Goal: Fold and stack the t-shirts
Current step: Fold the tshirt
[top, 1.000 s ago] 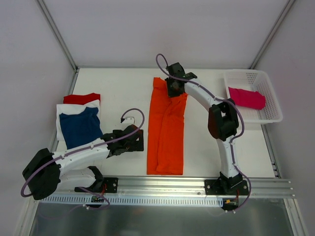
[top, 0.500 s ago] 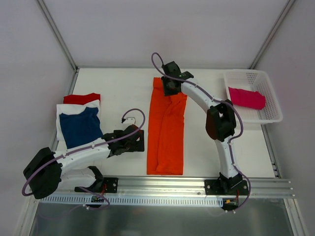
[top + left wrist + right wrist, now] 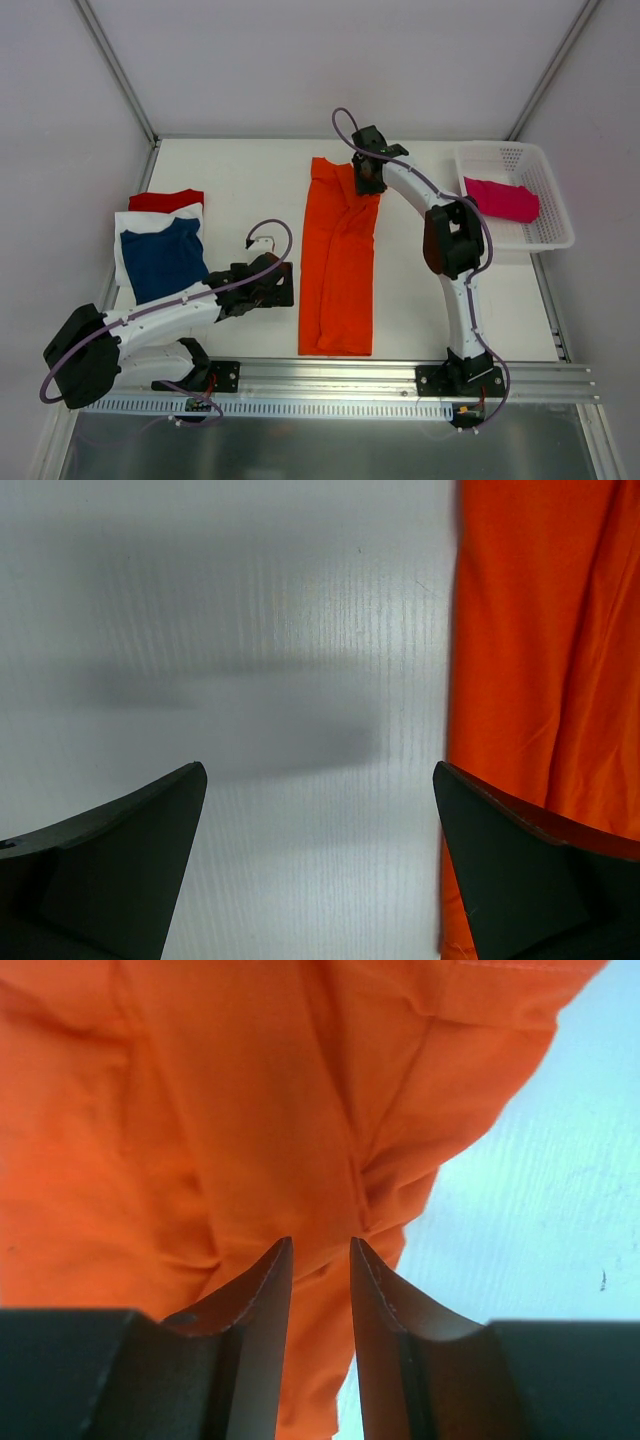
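Folded into a long narrow strip in the middle of the table [image 3: 240, 180]: the orange t-shirt [image 3: 338, 265], lengthwise from the near edge toward the far wall, soft creases along it, far right corner rumpled

Just over that corner, the right gripper [image 3: 320, 1248], jaws a narrow slit apart, tips close above a crease, no cloth seen pinched between them

Beside the shirt's near left edge, the left gripper [image 3: 320, 770], jaws spread wide, bare table beneath the gap, right finger above the orange hem, nothing held

At the left edge of the table, a flat stack: navy t-shirt [image 3: 162, 258] on top, white t-shirt [image 3: 125, 225] showing around it, red t-shirt [image 3: 165, 199] peeking out at the far side

At the far right, a white plastic mesh basket [image 3: 555, 215] with a magenta t-shirt [image 3: 500, 198] lying loosely folded inside

Table white and matte, faintly ribbed in the left wrist view; grey metal rail [image 3: 340, 378] along the near edge under both arm bases; plain pale walls [image 3: 320, 60] on three sides, metal struts in the corners; purple cables [image 3: 270, 228] looping off the white arms

Against a second ago: right gripper swung toward the shirt's right side, more of the far hem uncovered; left arm and all the shirts as before
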Action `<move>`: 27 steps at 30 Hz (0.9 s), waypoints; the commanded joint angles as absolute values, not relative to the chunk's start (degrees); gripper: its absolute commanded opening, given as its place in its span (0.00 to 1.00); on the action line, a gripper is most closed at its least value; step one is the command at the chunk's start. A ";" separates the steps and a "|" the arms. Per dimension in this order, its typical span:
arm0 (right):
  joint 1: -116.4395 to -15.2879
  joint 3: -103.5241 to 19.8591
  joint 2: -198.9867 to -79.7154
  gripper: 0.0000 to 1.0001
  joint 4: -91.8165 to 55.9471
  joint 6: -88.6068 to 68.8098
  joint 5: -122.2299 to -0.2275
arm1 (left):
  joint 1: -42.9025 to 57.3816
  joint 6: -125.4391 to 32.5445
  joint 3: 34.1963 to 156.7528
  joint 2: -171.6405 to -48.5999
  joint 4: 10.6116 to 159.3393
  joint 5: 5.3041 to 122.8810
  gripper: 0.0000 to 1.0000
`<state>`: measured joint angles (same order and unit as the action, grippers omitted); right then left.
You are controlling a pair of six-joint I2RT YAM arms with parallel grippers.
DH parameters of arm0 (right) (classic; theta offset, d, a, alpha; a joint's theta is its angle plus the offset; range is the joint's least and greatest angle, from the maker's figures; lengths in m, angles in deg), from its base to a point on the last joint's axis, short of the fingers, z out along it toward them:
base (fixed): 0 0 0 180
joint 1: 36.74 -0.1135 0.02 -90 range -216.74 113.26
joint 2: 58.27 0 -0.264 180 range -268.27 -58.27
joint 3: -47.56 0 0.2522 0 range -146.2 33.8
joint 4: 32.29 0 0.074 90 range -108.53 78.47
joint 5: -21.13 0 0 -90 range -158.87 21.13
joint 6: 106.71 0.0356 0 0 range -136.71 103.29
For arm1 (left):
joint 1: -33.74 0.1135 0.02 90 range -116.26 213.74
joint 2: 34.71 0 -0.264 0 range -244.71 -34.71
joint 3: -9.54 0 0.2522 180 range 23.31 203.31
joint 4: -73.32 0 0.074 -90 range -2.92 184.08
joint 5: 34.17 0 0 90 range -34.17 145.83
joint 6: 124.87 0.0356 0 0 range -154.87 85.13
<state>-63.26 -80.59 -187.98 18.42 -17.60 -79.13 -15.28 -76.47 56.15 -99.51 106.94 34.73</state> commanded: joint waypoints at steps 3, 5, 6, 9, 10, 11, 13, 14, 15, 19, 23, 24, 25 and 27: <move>-62.49 -79.76 -188.26 0.33 19.70 -16.98 -81.00 | -14.69 -77.14 55.39 -98.17 106.24 34.12 0.99; -62.40 -79.58 -188.35 0.33 19.79 -17.15 -81.35 | -14.78 -77.14 55.39 -98.43 106.15 34.03 0.99; -62.40 -79.58 -188.52 0.33 19.79 -17.24 -81.35 | -14.69 -77.23 55.47 -98.61 106.06 34.12 0.99; -62.23 -79.75 -188.87 0.33 19.70 -17.15 -80.74 | -14.69 -77.23 55.74 -98.87 105.98 34.47 0.99; -62.31 -79.84 -188.96 0.33 19.70 -17.15 -80.56 | -14.69 -77.14 55.74 -98.70 106.06 34.47 0.99; -62.31 -79.93 -189.05 0.33 19.70 -17.15 -80.47 | -14.69 -77.14 55.74 -98.70 106.06 34.47 0.99; -62.31 -79.93 -189.40 0.33 19.70 -17.24 -80.65 | -14.69 -77.14 55.65 -98.61 106.06 34.47 0.99; -62.23 -79.93 -189.49 0.33 19.79 -17.24 -80.73 | -14.69 -77.06 55.65 -98.52 105.98 34.47 0.99; -62.23 -79.93 -189.58 0.33 19.79 -17.24 -80.65 | -14.69 -77.14 55.48 -98.52 105.98 34.56 0.99; -61.96 -80.02 -190.19 0.33 19.70 -17.15 -80.38 | -14.69 -77.23 55.03 -98.00 105.98 34.47 0.99; -61.96 -80.45 -190.54 0.24 19.62 -17.15 -79.68 | -14.69 -77.23 55.03 -97.82 105.98 34.30 0.99; -61.96 -80.54 -190.63 0.18 19.61 -17.15 -79.33 | -14.69 -77.23 54.95 -97.91 105.98 34.21 0.99; -61.96 -80.63 -190.63 0.15 19.70 -17.24 -79.15 | -14.69 -77.32 55.03 -97.91 105.98 34.21 0.99; -61.96 -80.89 -190.63 0.04 19.44 -17.42 -78.72 | -14.69 -77.32 55.03 -98.08 105.98 34.12 0.99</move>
